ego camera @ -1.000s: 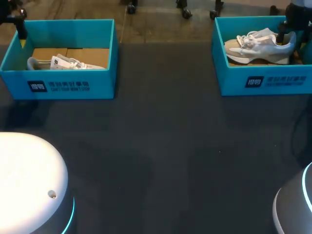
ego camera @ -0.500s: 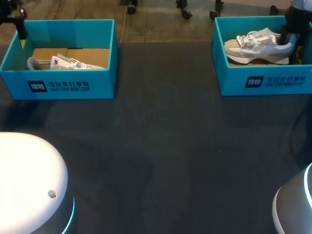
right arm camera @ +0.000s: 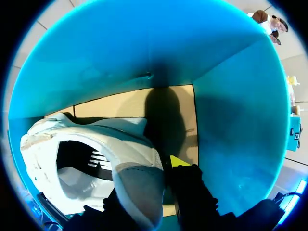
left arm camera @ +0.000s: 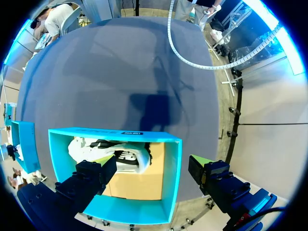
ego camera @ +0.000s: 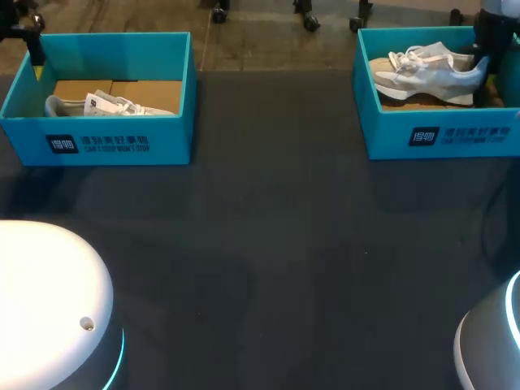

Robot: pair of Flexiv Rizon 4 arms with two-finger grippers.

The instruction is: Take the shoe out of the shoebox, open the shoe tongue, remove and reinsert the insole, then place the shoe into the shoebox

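Looking down from the head view: a dark worktop with two teal boxes at its far edge.
- Left shoebox stands at the far left. A white shoe lies low on its cardboard floor, toward the left end.
- Left fingers hang at that box's far-left corner with one yellow tip showing, apart from the white shoe.
- Right shoebox stands at the far right. A grey shoe is inside it, toe to the left and heel to the right.
- Right fingers sit at the grey shoe's heel.

Left wrist view:
- Left fingers are spread wide and released, gripping nothing.
- Left shoebox lies under them. One finger is over the box's inside beside the white shoe; the other is outside the box wall.
- Bare cardboard fills the rest of the box floor.

Right wrist view:
- Right fingers are clenched on the grey shoe, pinching the heel from two sides. One yellow tip shows against the heel.
- The shoe's dark opening faces the camera.
- Teal walls of the right shoebox rise all round, with the cardboard floor ahead.
- Whether the sole rests on that floor I cannot tell.
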